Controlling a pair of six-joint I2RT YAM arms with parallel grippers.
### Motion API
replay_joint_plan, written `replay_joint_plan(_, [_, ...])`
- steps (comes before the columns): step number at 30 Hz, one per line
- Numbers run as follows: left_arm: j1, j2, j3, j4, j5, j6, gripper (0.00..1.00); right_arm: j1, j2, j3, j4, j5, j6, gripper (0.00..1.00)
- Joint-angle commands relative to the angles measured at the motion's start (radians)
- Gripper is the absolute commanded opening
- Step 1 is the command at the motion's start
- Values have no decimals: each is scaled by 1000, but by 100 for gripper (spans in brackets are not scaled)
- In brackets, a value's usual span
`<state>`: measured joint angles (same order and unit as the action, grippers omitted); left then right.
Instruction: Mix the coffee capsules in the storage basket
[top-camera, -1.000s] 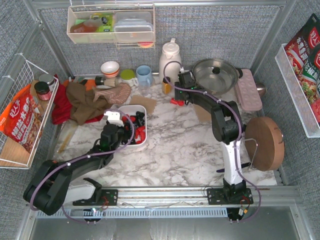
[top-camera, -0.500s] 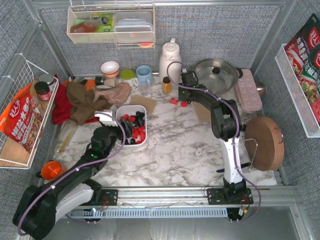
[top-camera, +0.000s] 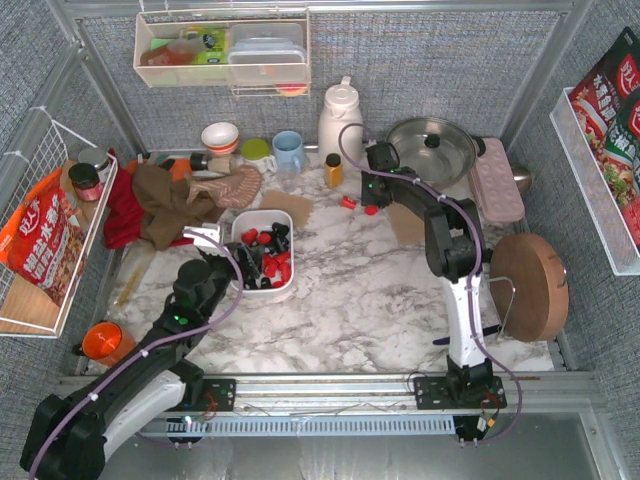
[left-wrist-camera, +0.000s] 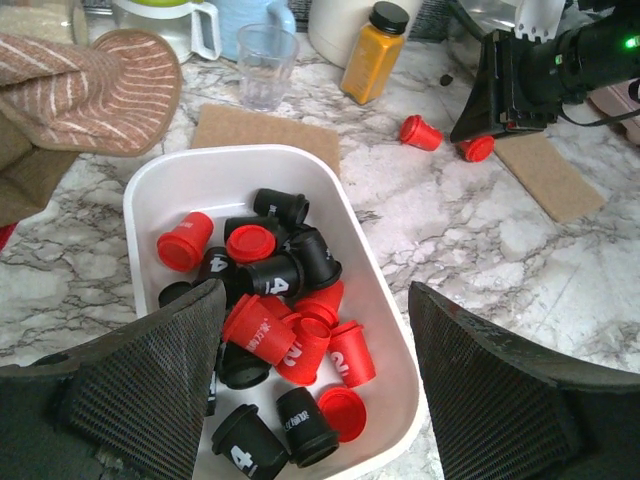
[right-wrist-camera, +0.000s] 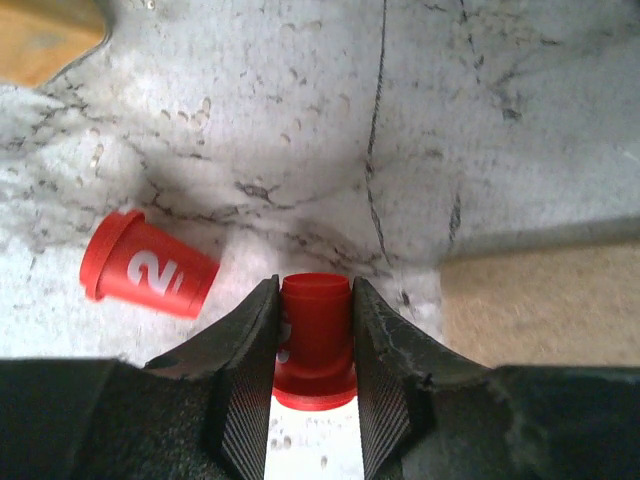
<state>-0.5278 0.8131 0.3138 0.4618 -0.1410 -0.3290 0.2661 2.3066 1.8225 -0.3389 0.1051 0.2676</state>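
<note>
The right gripper (right-wrist-camera: 314, 290) has its fingers (right-wrist-camera: 245, 350) drawn narrow onto a red capsule (right-wrist-camera: 316, 335). Both pads press its sides, and the capsule lies on its side on the marble table (right-wrist-camera: 420, 130), far from the arm bases and right of the storage basket. The left gripper (left-wrist-camera: 315, 292) is spread wide and holds nothing. Its two mesh-faced fingers (left-wrist-camera: 160, 380) hang above the near half of the storage basket (left-wrist-camera: 180, 185), one over its left rim and one past its right rim.

The white basket sits left of centre on the table. The coffee capsules (left-wrist-camera: 275, 330) are spread over both its far and near halves, red and black together, some upright and some on their sides. The basket's near end is cut off by the frame, and the left finger covers a few pods. The right pads hide most of the printing on the gripped capsule and its lower sides. From above, the right fingertips are too small to make out.

A second red capsule (right-wrist-camera: 145, 272) lies on its side just left of the gripped one, not touching it. A tan mat (right-wrist-camera: 540, 300) has its edge close on the right. Veined marble shows between the basket's right rim and the two loose pods. A brown mat (left-wrist-camera: 265, 128) lies just beyond the basket's far rim, with a glass (left-wrist-camera: 268, 62) and an orange-yellow bottle (left-wrist-camera: 373, 52) farther back.
</note>
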Motion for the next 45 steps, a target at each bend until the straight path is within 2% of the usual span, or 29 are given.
replay_joint_plan(1, [0,-19,-6,12,65,21,82,-1,-71,-41,-17,-23,-2,32])
replay_joint_plan(5, [-1,-6,-23,98,198,57,87,-1,-165,-131,16,-45,-3,29])
replay_joint_plan(6, [-2,2,-28,125,230,64,96,0,-192,-157,26,-54,5,28])
replay_joint_plan(7, [-3,10,-34,152,260,70,99,2,-223,-188,36,-65,13,28])
replay_joint_plan(11, [-29,57,-46,243,333,135,99,25,-372,-345,102,-116,55,27])
replay_joint_plan(21, [-211,271,31,375,265,327,99,268,-788,-698,240,-112,66,27])
replay_joint_plan(28, [-278,396,55,553,255,360,99,408,-1033,-874,358,-131,117,27])
replay_joint_plan(35, [-347,519,108,695,293,390,99,468,-1167,-971,424,-148,119,27])
replay_joint_plan(45, [-423,606,152,768,344,443,99,484,-1235,-979,406,-136,77,27])
